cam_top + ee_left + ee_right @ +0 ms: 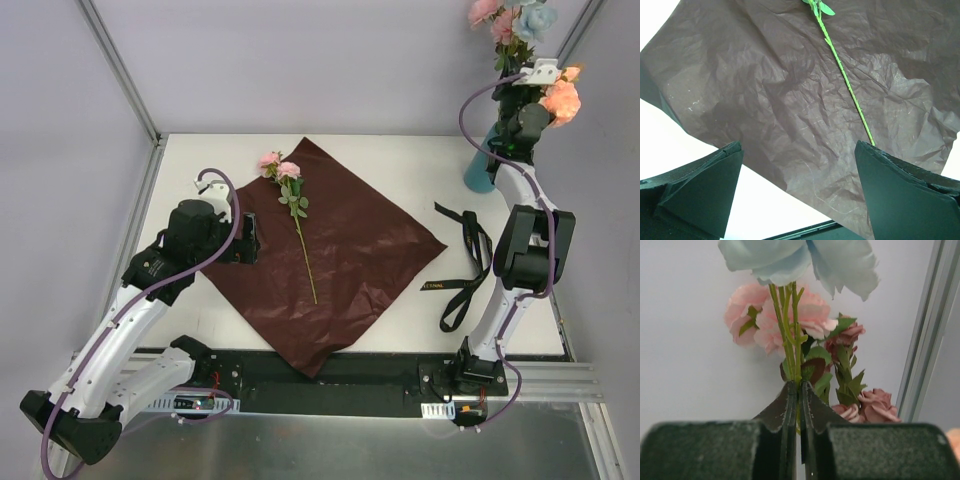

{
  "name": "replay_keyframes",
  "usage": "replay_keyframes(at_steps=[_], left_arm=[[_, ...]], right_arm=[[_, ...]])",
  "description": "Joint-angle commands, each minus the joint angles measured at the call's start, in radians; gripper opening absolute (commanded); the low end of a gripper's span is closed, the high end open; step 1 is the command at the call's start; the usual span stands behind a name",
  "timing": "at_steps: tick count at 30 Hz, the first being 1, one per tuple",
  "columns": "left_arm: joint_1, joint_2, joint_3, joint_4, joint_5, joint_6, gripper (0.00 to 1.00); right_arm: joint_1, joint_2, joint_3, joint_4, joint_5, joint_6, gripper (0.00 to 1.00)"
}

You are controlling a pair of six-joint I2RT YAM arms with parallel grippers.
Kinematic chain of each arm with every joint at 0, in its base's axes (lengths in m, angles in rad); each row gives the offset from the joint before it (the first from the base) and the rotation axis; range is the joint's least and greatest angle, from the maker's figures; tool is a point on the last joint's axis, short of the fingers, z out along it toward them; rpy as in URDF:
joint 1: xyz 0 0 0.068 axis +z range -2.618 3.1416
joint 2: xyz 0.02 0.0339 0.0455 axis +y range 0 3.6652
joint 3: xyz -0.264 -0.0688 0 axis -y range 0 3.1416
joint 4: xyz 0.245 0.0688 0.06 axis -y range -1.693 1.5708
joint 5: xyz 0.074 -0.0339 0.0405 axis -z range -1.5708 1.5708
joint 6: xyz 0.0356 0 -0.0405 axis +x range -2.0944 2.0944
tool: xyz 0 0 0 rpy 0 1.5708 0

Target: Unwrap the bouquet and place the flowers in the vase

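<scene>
The bouquet is undone: its maroon paper (330, 250) lies flat on the table. One pink-flowered stem (297, 215) rests on the sheet, and its green stalk (845, 80) runs across the paper (790, 90) in the left wrist view. My left gripper (247, 240) (799, 150) hangs open over the paper's left edge, holding nothing. High at the back right, my right gripper (512, 88) (797, 390) is shut on a bunch of green stems bearing blue (800, 260) flowers. These are held above the teal vase (480, 168), which the right arm partly hides.
A loose black ribbon (465, 265) lies on the white table right of the paper, close to the right arm. Metal frame posts stand at the back corners (120, 70). The black base rail (330, 375) runs along the near edge.
</scene>
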Motion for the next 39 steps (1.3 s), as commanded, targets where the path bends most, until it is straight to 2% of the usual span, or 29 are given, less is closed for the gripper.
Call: replay_keyframes(at_steps=[1, 4, 8, 15, 18, 25, 33, 35, 39], left_arm=[[0.012, -0.011, 0.011, 0.010, -0.001, 0.014, 0.99], [0.012, -0.024, 0.010, 0.011, -0.004, 0.012, 0.99], [0.014, -0.025, 0.010, 0.011, 0.017, 0.006, 0.99], [0.023, -0.049, 0.010, 0.011, 0.034, -0.009, 0.99], [0.023, -0.061, 0.008, 0.011, 0.044, -0.016, 0.99], [0.023, -0.090, 0.001, 0.010, 0.027, -0.014, 0.99], [0.023, -0.104, -0.013, 0.013, -0.013, -0.034, 0.99], [0.023, -0.083, -0.018, 0.022, -0.032, -0.072, 0.99], [0.023, 0.021, 0.017, 0.024, 0.011, -0.180, 0.88]], right_arm=[[-0.009, -0.024, -0.059, 0.114, 0.019, 0.022, 0.00], [-0.009, -0.038, -0.122, 0.134, 0.053, 0.015, 0.00], [-0.006, -0.090, -0.206, 0.127, 0.120, 0.040, 0.15], [0.081, -0.289, -0.370, -0.141, 0.333, 0.039, 0.31], [0.101, -0.346, -0.378, -0.284, 0.415, 0.096, 0.34], [0.132, -0.555, -0.459, -0.595, 0.464, 0.304, 0.38], [0.164, -0.789, -0.478, -1.092, 0.319, 0.595, 0.39], [0.180, -0.863, -0.527, -1.175, 0.248, 0.654, 0.38], [0.239, -0.978, -0.646, -1.235, 0.109, 0.722, 0.36]])
